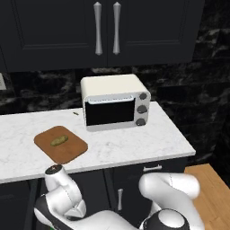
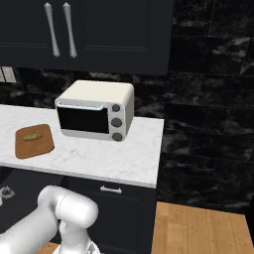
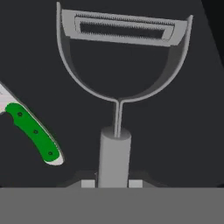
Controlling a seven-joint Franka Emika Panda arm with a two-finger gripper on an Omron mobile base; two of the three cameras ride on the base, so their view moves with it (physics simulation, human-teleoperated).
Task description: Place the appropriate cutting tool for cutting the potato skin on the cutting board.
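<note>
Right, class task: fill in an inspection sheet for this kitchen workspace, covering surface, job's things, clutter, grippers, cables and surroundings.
Surface: white marble counter, edge to edge above dark cabinets.
Job's things: flat reddish-brown wooden cutting board lies on the counter; small olive-brown potato rests on it; grey metal peeler seen in the hand view, handle towards the camera.
Clutter: cream toaster oven stands right of the board; green-handled knife lies beside the peeler on a dark surface.
Grippers: gripper open around the peeler's handle.
Cables: nothing seen.
Surroundings: dark upper cupboards, black stone backsplash, wooden floor.
</note>
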